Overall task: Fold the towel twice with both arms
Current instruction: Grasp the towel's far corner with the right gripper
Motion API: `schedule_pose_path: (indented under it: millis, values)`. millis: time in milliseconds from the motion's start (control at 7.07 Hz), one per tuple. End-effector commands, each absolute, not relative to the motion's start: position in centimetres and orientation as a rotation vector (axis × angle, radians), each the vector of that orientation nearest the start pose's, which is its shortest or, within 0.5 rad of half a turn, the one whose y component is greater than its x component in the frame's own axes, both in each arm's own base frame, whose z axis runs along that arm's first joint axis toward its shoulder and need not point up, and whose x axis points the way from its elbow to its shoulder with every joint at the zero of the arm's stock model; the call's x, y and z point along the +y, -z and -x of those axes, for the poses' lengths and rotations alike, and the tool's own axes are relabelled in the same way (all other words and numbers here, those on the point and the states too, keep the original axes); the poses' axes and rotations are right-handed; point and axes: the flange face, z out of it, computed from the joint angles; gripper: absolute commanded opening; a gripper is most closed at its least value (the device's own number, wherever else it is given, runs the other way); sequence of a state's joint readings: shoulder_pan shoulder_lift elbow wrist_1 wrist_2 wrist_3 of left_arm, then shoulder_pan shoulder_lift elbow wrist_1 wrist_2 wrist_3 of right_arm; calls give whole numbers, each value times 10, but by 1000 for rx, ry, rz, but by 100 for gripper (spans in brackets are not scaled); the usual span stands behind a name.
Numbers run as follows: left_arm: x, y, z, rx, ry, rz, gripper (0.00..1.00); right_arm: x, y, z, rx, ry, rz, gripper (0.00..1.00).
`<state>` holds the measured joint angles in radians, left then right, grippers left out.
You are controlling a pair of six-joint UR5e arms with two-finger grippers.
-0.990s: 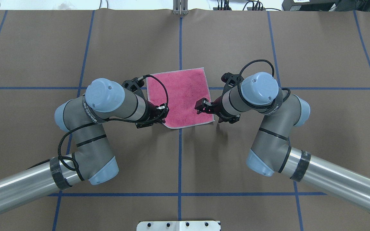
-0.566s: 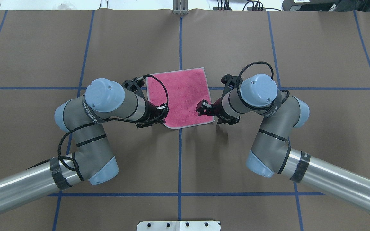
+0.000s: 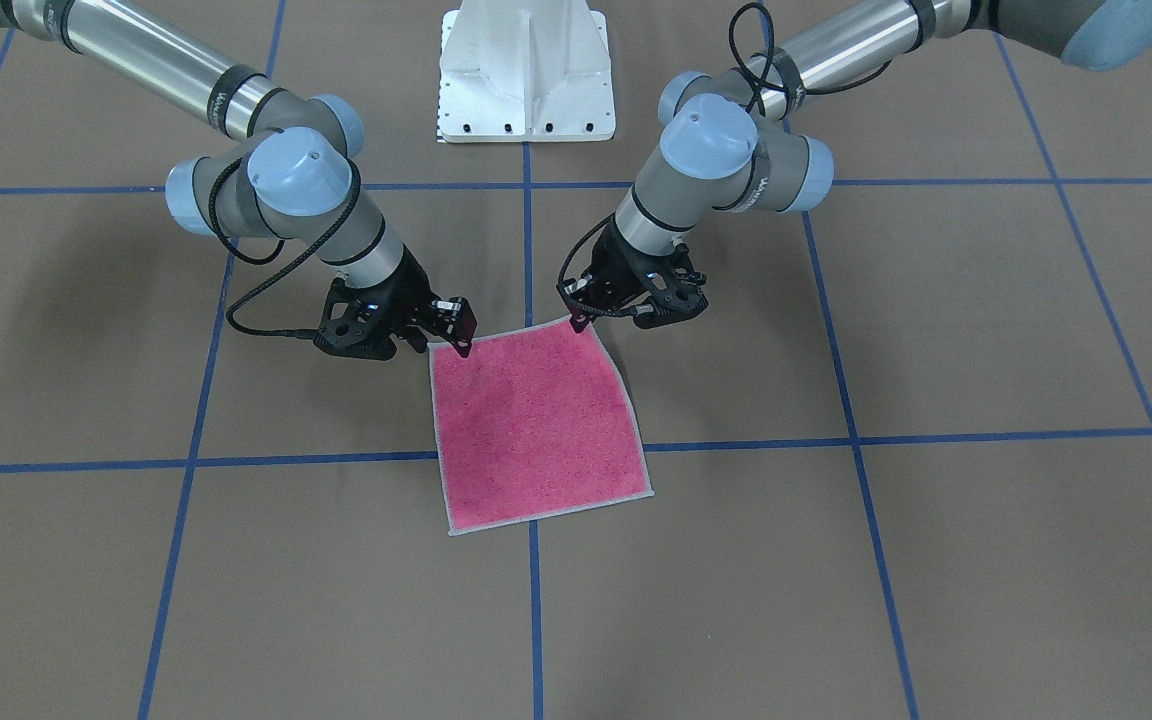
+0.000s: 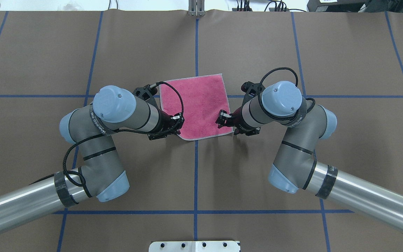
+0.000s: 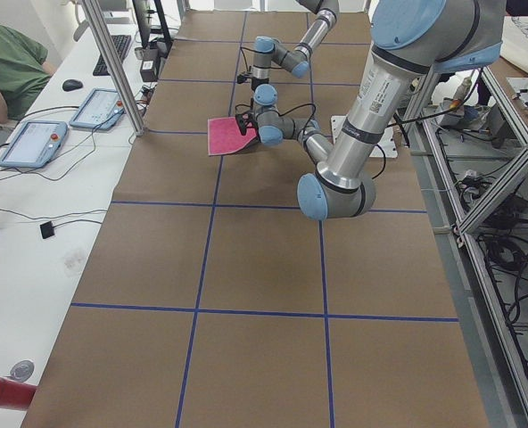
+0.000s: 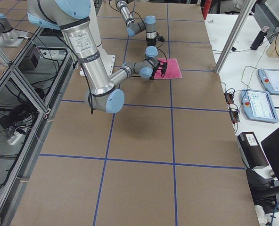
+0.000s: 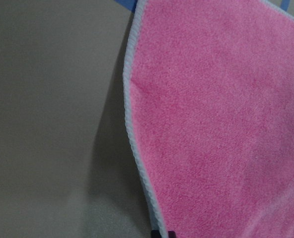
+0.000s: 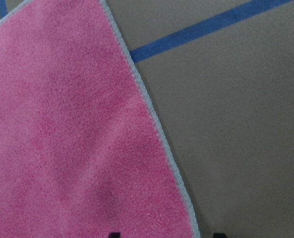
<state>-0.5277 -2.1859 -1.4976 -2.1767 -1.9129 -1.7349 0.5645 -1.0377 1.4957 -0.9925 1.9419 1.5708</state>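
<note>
The towel lies spread out and pink side up on the brown table, a little skewed, its light grey edging showing all round. My left gripper is down at the towel's near left corner. In the left wrist view its fingertips sit close together at the towel's corner, pinching it. My right gripper stands over the near right corner. In the right wrist view its tips straddle the towel's edge, open. Only the left grips the cloth.
The white pedestal base stands behind the towel on the robot's side. Blue tape lines grid the brown table cover. A side desk with tablets and a seated person lies beyond the table's far edge.
My right gripper has come down slightly and begun to close at the towel's near right corner. The left arm and the towel have not moved.
</note>
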Motion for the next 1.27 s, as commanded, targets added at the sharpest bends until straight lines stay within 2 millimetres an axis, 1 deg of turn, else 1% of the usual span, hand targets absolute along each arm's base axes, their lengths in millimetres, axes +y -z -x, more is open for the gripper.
schedule_pose_path:
  millis: [0,141,283,566,707,849,990,1132]
  values:
    - [-443,-254,-561,1181,414,93,0,-456,-316,538,-1081,-316,39,29]
    - [-442,-252,-560,1185,413,93,0,-456,-316,538,-1083,-315,37,4]
    - [-442,-251,-559,1187,414,92,0,-455,-316,538,-1084,-313,36,0]
    - [-443,-251,-558,1187,415,92,0,-455,-316,537,-1084,-309,36,0]
    - [-443,-249,-556,1193,414,90,0,-455,-312,535,-1093,-310,37,0]
    - [-441,-244,-552,1203,410,89,0,-452,-304,533,-1110,-309,41,0]
    - [-433,-233,-545,1222,381,119,0,-448,-292,523,-1137,-311,37,0]
    - [-432,-226,-537,1237,362,141,0,-440,-278,515,-1168,-344,61,0]
